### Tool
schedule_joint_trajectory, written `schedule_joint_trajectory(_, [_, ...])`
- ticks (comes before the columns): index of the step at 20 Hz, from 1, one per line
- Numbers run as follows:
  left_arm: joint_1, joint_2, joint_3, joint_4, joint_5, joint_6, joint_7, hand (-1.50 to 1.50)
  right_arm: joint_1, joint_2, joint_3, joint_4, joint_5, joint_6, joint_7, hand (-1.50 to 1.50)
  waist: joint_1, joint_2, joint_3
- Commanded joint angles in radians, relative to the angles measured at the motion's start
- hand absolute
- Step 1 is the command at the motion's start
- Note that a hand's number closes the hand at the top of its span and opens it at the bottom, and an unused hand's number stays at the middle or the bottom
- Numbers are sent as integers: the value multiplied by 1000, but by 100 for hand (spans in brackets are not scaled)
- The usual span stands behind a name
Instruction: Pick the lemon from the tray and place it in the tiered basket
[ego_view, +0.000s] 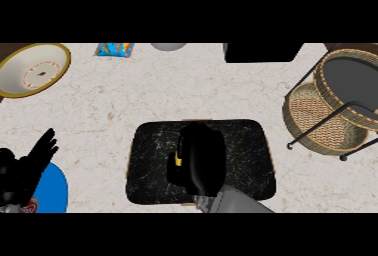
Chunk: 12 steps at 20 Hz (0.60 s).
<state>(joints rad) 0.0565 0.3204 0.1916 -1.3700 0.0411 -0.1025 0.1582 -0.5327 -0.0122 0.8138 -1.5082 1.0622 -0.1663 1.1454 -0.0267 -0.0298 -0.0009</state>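
Now | right hand curled round lemon over tray | left hand open

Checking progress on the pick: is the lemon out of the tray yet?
Not yet: lemon shows as a yellow sliver under the right hand, over the black tray.
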Motion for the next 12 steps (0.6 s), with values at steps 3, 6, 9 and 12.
schedule_joint_trajectory(3, [25,0,13,2,3,-2,-14,0,-64,11,-22,-230,201,171,319,150,-4,8,-1])
schedule_joint_trajectory(6, [12,-15,-5,-10,-8,5,-13,0,-44,11,-23,-307,269,183,340,150,7,15,-1])
schedule_joint_trajectory(9, [16,-8,10,-5,3,-6,-16,0,-69,11,-104,-392,264,259,306,150,14,21,0])
schedule_joint_trajectory(12, [10,-17,11,-6,8,-7,-16,0,-53,11,-153,-430,285,295,266,150,17,24,0])
